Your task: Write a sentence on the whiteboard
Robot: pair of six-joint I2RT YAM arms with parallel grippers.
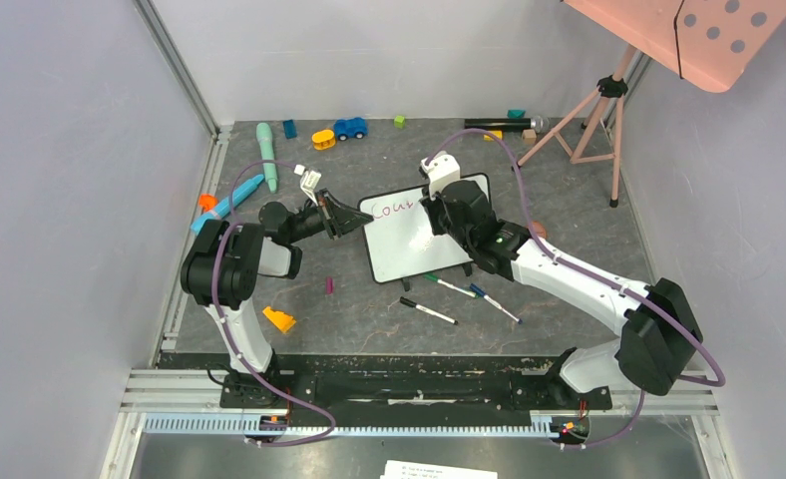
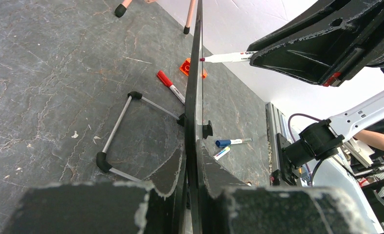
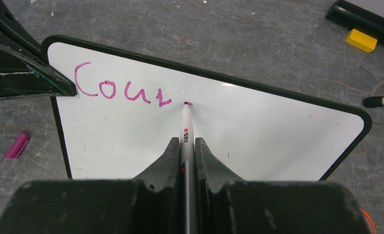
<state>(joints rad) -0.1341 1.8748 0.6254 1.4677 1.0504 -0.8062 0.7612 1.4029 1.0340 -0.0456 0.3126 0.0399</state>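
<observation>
Right now we're clamping the marker [image 3: 185,127] w/ the right gripper [image 3: 185,142], tip touching the whiteboard [image 3: 268,131] mid-table [image 1: 369,317], just right of the sentence [image 3: 122,91], so far "Cour"; left gripper [image 2: 192,155] is pinching the whiteboard's left edge.

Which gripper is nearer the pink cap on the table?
Left. The left gripper clamps the whiteboard edge beyond the pink cap; the right gripper holds the marker farther across the board.

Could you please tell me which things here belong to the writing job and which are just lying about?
In use: whiteboard, marker, written letters.
Lying about: spare markers, blue toy car, orange wedge, pink tripod.
</observation>
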